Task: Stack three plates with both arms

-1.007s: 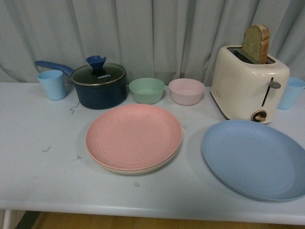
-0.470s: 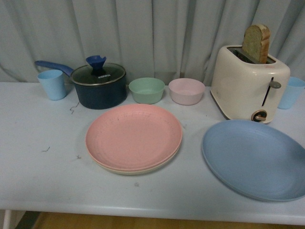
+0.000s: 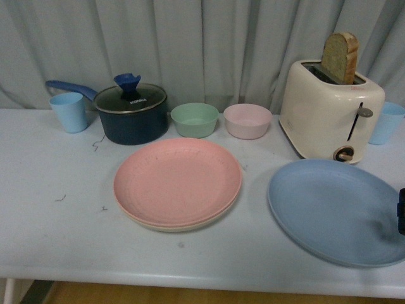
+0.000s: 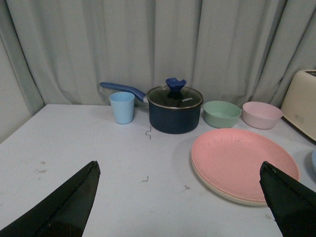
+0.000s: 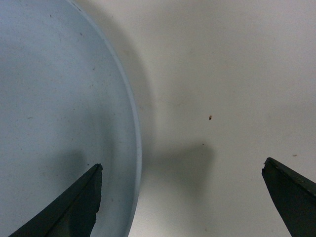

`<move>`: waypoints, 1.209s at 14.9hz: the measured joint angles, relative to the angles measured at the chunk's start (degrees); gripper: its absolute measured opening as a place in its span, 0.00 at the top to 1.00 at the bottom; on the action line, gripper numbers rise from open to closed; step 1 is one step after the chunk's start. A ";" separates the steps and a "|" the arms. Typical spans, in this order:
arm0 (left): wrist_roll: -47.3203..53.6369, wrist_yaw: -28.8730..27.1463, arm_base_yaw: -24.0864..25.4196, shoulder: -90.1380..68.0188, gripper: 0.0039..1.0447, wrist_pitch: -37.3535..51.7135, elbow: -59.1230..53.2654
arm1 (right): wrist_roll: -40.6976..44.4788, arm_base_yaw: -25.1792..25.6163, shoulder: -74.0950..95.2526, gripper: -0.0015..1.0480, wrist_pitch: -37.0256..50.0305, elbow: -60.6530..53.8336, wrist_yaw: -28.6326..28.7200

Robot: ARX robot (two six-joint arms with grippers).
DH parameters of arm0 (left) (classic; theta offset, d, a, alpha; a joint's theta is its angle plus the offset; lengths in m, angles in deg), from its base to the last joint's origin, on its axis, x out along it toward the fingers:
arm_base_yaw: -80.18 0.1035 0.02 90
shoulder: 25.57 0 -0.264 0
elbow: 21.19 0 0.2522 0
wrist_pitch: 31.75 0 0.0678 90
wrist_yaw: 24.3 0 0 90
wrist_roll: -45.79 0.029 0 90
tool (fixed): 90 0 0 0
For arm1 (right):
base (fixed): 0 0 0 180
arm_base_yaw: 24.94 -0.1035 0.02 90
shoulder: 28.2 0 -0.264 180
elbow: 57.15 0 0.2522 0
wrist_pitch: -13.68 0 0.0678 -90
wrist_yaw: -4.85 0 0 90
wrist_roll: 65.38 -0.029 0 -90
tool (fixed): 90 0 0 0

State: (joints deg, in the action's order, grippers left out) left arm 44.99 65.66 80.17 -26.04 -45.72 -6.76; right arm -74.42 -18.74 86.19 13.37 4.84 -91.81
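The pink plate (image 3: 178, 181) lies on the cream plate (image 3: 174, 227) at the table's middle, with only the cream rim showing beneath it. The blue plate (image 3: 335, 211) lies apart on the right, in front of the toaster (image 3: 329, 114).

The right gripper (image 5: 182, 165) hangs over the blue plate's rim, fingers spread wide and empty. The front view catches only a black sliver of it. The left gripper (image 4: 180, 164) is likewise spread wide, holding nothing.

White lettering on the saucepan (image 3: 131, 114) lid is too small to read. The table (image 3: 57, 234) is pale with dark specks, and a grey curtain (image 3: 202, 44) hangs behind.
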 joint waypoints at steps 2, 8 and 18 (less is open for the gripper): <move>0.00 0.00 0.00 0.00 0.06 0.00 0.00 | -0.46 -0.59 1.20 0.06 -0.24 0.92 -0.52; 0.00 0.00 0.00 0.00 0.06 0.00 0.00 | -2.10 -0.96 2.32 0.06 -0.20 1.27 -0.59; 0.00 0.00 0.00 0.00 0.06 0.00 0.00 | -5.49 2.47 -7.45 0.97 5.66 -7.63 6.80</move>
State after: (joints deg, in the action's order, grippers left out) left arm 44.99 65.66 80.17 -26.04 -45.72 -6.76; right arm -79.90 -16.27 78.73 19.03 -2.79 -85.01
